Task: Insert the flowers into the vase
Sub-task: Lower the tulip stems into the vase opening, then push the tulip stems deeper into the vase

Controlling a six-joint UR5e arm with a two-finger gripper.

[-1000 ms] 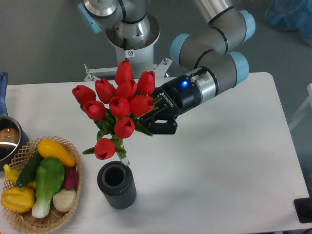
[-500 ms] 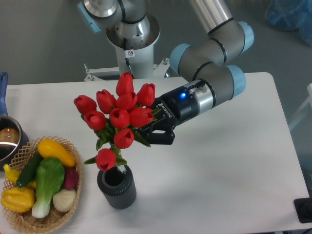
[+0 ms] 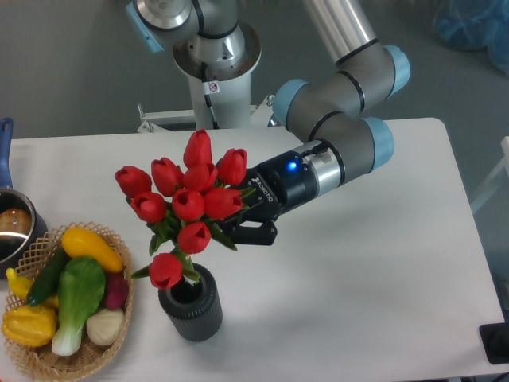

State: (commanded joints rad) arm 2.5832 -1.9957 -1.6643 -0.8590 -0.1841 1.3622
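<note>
My gripper (image 3: pixel 238 225) is closed tight on the flowers (image 3: pixel 184 199), whose stems just dip into the vase (image 3: pixel 190 304) below it; next I push straight down, then let go

A wicker basket (image 3: pixel 36 362) of vegetables (image 3: pixel 79 294) sits beside a pot (image 3: pixel 12 227).

Red tulip flowers (image 3: pixel 187 195) tilted, stems entering dark ribbed vase (image 3: pixel 190 305), upright
</note>
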